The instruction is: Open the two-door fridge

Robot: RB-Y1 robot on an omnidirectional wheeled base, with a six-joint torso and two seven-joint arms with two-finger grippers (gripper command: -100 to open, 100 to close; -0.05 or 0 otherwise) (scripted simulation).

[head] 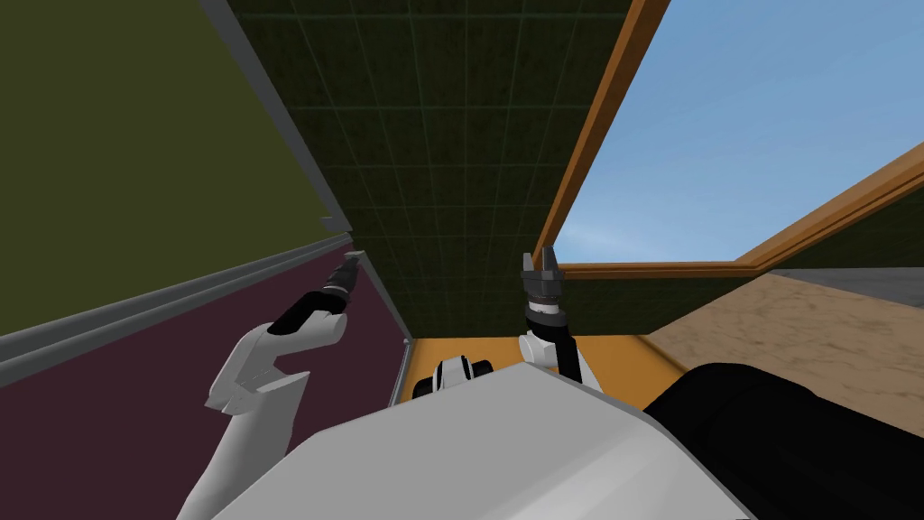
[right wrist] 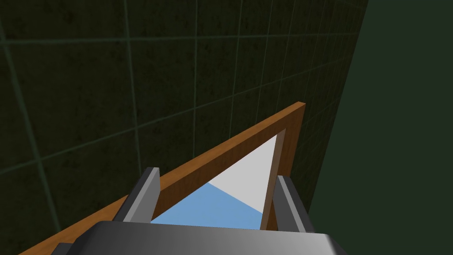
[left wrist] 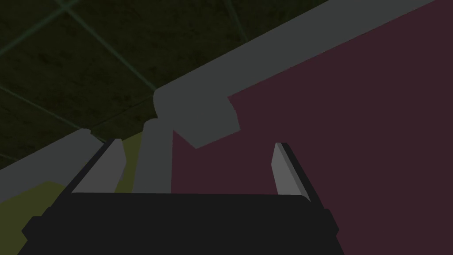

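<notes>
1. Two flat, smooth door panels make up the two-door fridge [head: 54, 298]: an olive-yellow door panel [head: 135, 135] and a maroon door panel [head: 108, 397]. They meet along a long matte grey bar handle [head: 180, 293].
2. In the left wrist view that grey bar handle [left wrist: 194, 115] is thick, with a blunt squared end. It runs along the edge of the maroon door panel [left wrist: 354, 133]. A thinner grey bar [left wrist: 155, 159] stands just beside it, on the side of the olive-yellow door panel [left wrist: 26, 208].
3. At the handle's blunt end is the left gripper [head: 350, 264]. Its thin, blade-like fingers [left wrist: 110, 166] are spread wide with the end just past their tips, and they grip nothing. Whether they touch the handle I cannot tell.
4. Just behind the handle's end rises a dark green tiled wall [head: 451, 135], mottled and crossed by pale grout lines.
5. Well apart from the handle, the right gripper [head: 539, 262] is raised before that wall. Its fingers [right wrist: 148, 195] are parted and empty.
6. Farther from the handle than the right gripper runs an orange-brown wooden window frame [head: 595, 126].
</notes>
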